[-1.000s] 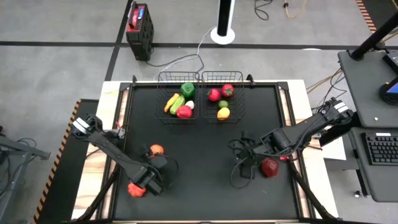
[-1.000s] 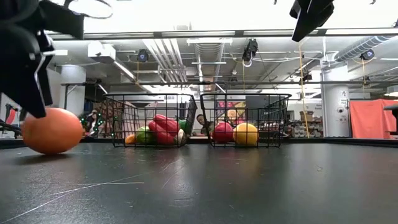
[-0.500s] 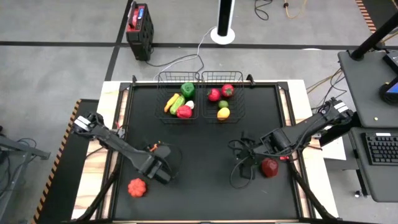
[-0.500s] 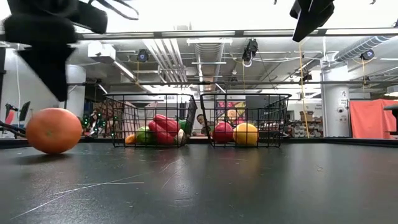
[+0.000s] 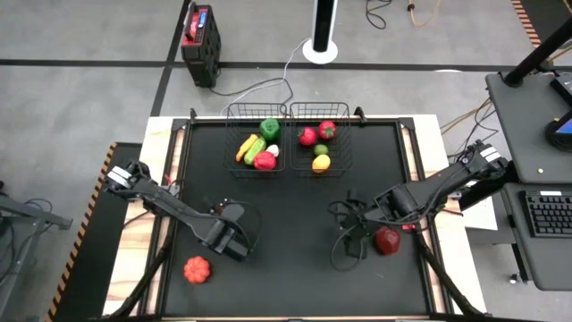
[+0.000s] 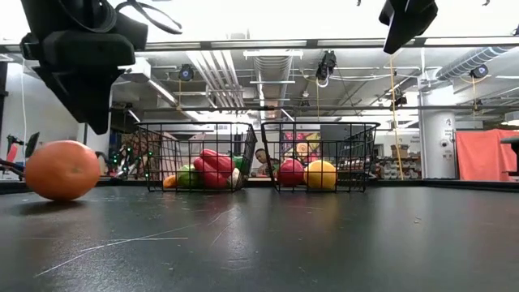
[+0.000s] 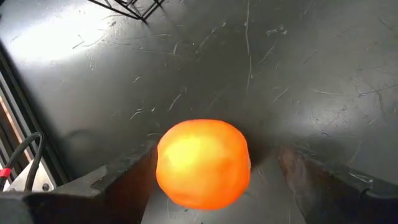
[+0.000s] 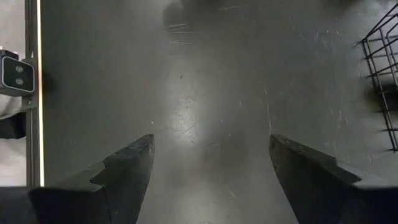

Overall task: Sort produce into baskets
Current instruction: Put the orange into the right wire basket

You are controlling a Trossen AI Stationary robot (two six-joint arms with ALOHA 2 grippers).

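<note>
An orange piece of produce rests on the black table, also seen in the low view. My left gripper hangs open above it, one finger on each side, neither touching; in the high view the gripper covers the orange. A red ribbed piece lies near the front left. My right gripper stands open over bare table, above the table in the low view; a dark red piece lies beside it. Two wire baskets at the far edge hold several pieces.
The arm's own black cables loop above the table by my right gripper. The baskets stand side by side at the far edge in the low view. Bare table lies between the baskets and both grippers.
My left gripper has gone from beside the red ribbed piece toward the table's right and far edge, has risen a little and rolled, and now hangs over the orange. The red piece lies uncovered where it was.
</note>
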